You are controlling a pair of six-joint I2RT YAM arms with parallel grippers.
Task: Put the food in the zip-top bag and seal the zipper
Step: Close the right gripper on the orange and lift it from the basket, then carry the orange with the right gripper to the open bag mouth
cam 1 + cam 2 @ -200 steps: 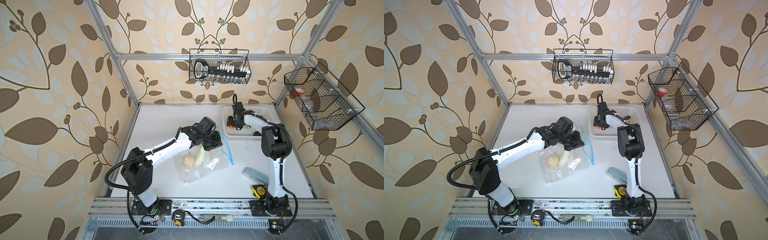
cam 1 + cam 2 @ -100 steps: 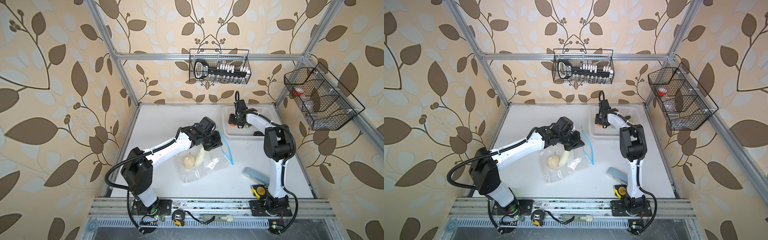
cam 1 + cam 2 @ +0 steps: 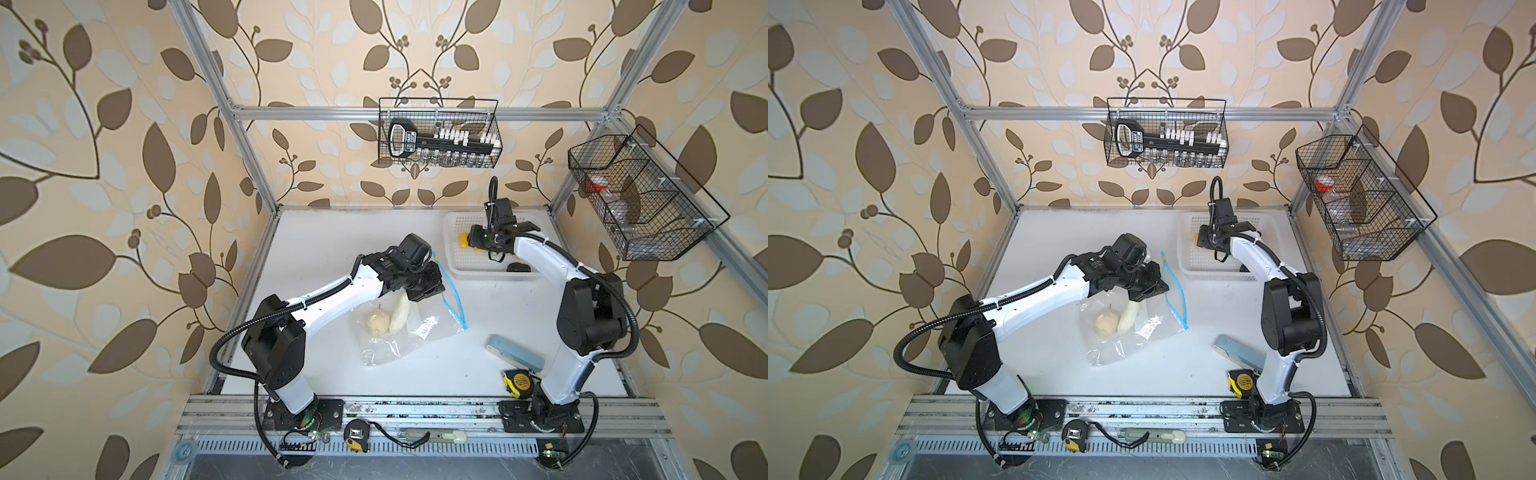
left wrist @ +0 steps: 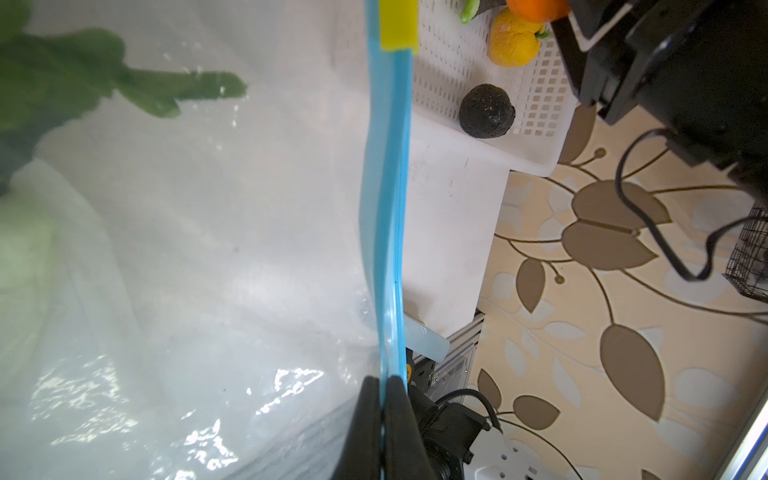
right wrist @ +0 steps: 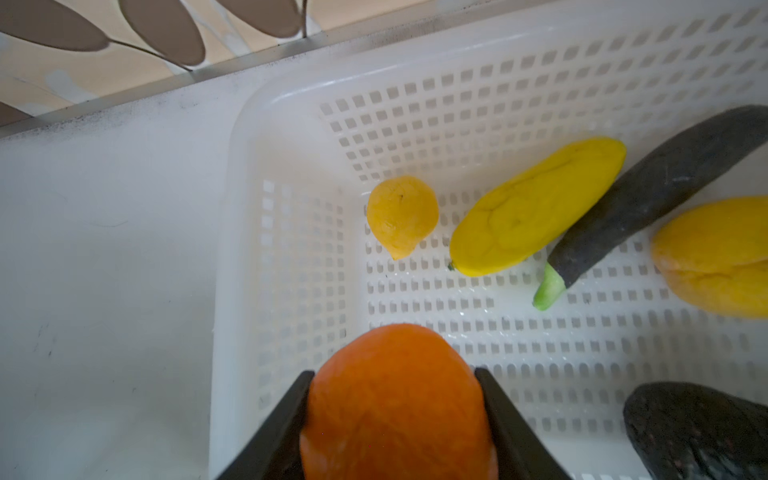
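Slippage is the danger I am weighing most. My right gripper [image 5: 392,374] is clamping a round orange toy fruit [image 5: 395,419] by its two sides only, with the jaws standing partway apart around it. It is hanging over a white perforated plastic basket [image 5: 286,257], and it is clear of the floor. That curved skin could be rolling out of the pads during the carry.

My left gripper [image 4: 382,384], jaws fully closed, is pinching the light-blue zipper strip [image 4: 386,208] of a clear crinkly zip-top bag [image 3: 432,328] and holding that edge up. In the left wrist view the two blue lips are lying almost together, so the mouth is looking narrow. The fruit could be catching on a lip, dragging the light bag along, or tugging the strip out of my pinch. A yellow slider tab [image 4: 398,25] is sitting at the end of the strip away from my pinch.

The bag is lying near the middle of the white worktop [image 3: 332,232]. It is holding a round beige piece [image 3: 378,323] and a long pale green-white piece [image 3: 400,316], touching side by side. A leafy green shape [image 4: 62,83] is showing through the plastic; I cannot tell whether it is inside.

The basket is sitting at the worktop's far right corner. It is holding a small yellow lemon-shaped piece [image 5: 402,216], a long yellow piece [image 5: 536,212], a long dark piece [image 5: 665,187], a yellow-orange piece [image 5: 715,257] and a dark bumpy round piece [image 5: 698,432].
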